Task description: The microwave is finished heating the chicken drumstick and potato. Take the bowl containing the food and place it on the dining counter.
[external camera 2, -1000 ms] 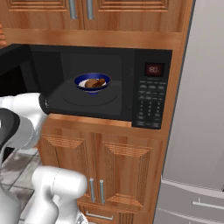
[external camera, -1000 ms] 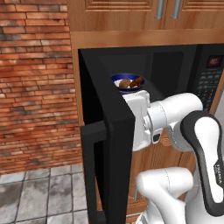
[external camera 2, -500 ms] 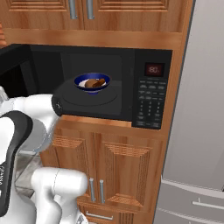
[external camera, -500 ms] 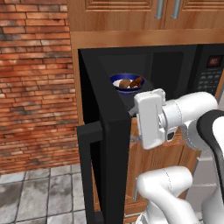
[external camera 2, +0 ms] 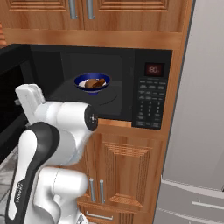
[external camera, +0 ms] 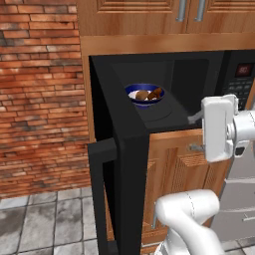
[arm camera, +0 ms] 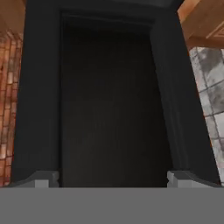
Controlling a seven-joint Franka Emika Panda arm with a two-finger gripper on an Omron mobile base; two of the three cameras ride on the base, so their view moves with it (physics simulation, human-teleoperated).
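Bowl (external camera: 145,95) sits inside the open microwave (external camera: 189,84), on the cavity floor toward its left half in the left base view; in the right base view the bowl (external camera 2: 92,82) is near the cavity's middle. In it lie the potato (external camera: 142,95) at 9 o'clock and the chicken drumstick (external camera: 155,92) at 3 o'clock, touching each other. The microwave door (external camera: 119,164) is swung wide, its bar handle (external camera: 97,189) at the outer edge. The keypad panel (external camera 2: 151,103) with a red display (external camera 2: 154,69) is at 3 o'clock of the bowl. The end effector (arm camera: 113,179) is outside the cavity, well apart from the bowl, facing the door's dark inner face; its fingertips (arm camera: 41,178) are spread wide, holding nothing. Brick wall (external camera: 42,94) is at 9 o'clock of the door; wooden cabinets (external camera 2: 127,173) are below.
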